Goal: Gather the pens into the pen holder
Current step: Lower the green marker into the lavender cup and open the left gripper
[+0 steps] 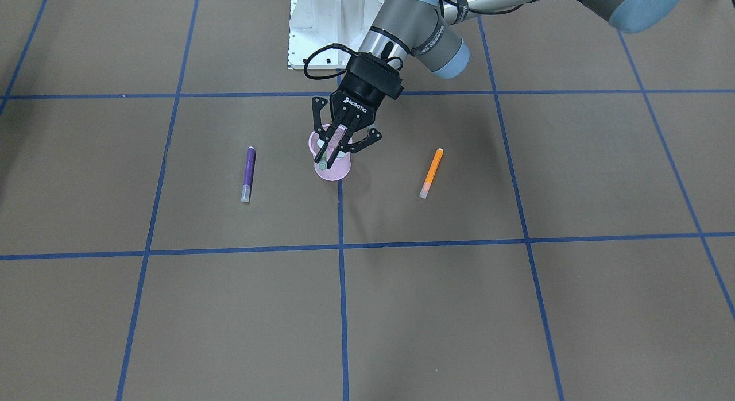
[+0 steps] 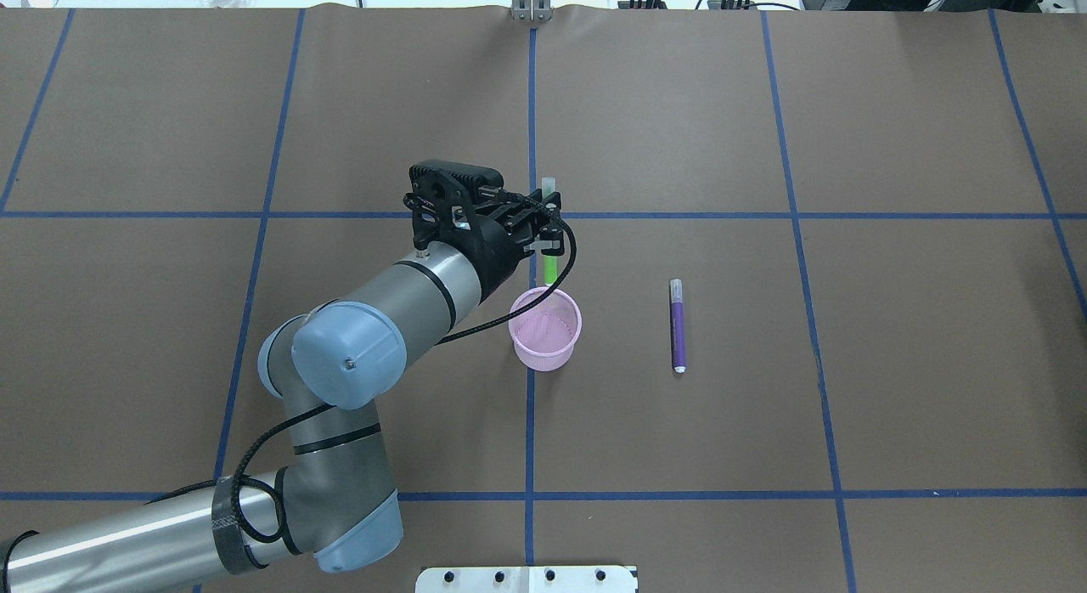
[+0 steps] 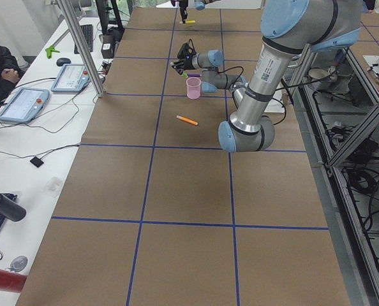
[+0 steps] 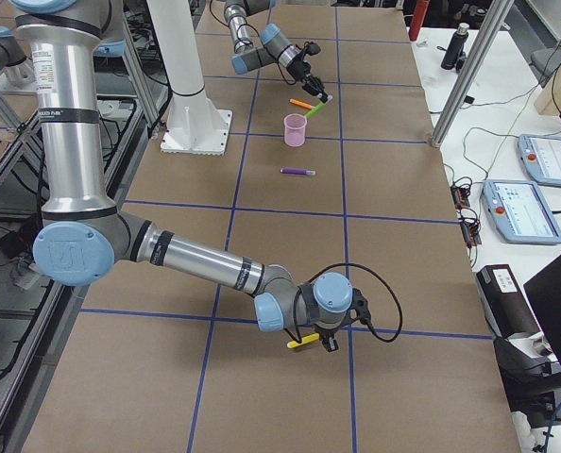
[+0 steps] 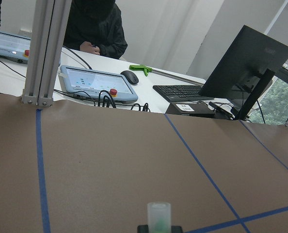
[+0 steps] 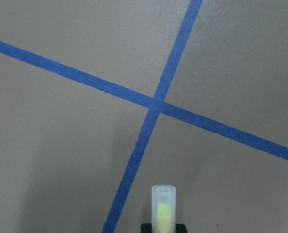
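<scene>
Green pen (image 2: 549, 268) is clamped in the left gripper (image 2: 543, 239), tilted, its lower end by the far rim of the pen holder (image 2: 543, 355). Advise centring the tip over the mouth and steepening before release. Right gripper (image 4: 324, 339) clamps the yellow pen (image 4: 299, 343), well apart.

Brown paper covers the wide table (image 2: 849, 109), crossed by a grid of blue tape lines (image 2: 790, 215). Beside it a white desk (image 3: 23, 143) holds teach pendants (image 5: 98, 85), a keyboard (image 5: 180, 92), a mouse (image 5: 130, 76) and a dark monitor (image 5: 243, 58), with an aluminium post (image 5: 44, 48) at the table's edge. A plain white wall (image 5: 158, 29) stands beyond, and a window (image 5: 282, 97) shows green foliage.
</scene>
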`<state>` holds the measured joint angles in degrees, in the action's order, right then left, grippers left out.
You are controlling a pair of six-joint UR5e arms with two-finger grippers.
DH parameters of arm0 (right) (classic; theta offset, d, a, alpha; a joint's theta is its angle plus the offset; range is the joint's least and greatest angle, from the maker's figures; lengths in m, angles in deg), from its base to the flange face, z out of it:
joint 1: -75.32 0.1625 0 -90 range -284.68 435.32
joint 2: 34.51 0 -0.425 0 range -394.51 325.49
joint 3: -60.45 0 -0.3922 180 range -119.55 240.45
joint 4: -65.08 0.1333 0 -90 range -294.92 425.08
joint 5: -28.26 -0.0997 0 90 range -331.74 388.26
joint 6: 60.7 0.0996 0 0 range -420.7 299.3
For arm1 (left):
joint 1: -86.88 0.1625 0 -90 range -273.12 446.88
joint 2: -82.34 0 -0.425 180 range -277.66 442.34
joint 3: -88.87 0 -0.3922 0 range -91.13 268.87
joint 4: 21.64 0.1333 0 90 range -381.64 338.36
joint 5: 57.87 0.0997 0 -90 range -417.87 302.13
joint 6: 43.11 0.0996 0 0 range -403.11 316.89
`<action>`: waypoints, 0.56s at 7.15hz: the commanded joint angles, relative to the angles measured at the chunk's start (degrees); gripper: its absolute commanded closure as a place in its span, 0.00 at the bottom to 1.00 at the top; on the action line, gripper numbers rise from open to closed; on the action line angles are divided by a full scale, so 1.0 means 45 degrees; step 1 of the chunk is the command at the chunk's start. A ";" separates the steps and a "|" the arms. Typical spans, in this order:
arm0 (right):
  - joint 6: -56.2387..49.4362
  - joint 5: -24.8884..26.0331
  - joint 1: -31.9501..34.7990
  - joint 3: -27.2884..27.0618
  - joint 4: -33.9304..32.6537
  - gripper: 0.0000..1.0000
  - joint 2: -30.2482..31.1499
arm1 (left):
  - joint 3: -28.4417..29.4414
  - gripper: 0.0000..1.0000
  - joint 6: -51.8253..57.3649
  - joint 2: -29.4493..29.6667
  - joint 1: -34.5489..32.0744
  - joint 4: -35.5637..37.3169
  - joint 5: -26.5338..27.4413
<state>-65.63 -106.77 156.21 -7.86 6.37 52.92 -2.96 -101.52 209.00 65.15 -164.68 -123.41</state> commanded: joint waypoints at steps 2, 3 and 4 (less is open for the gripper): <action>0.0002 -0.0421 0.0169 -0.0033 0.0000 1.00 -0.0073 | 0.0014 1.00 0.0010 -0.0470 0.0198 -0.0558 -0.0005; 0.0002 -0.0540 0.0345 -0.0226 -0.0077 1.00 -0.0093 | 0.0053 1.00 0.0010 -0.0470 0.0393 -0.0559 0.0034; 0.0021 -0.0657 0.0598 -0.0286 -0.0117 1.00 -0.0093 | 0.0111 1.00 0.0010 -0.0471 0.0511 -0.0559 0.0034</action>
<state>-65.59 -108.97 157.68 -8.64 6.10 52.56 -2.73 -101.48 206.98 66.66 -167.09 -123.33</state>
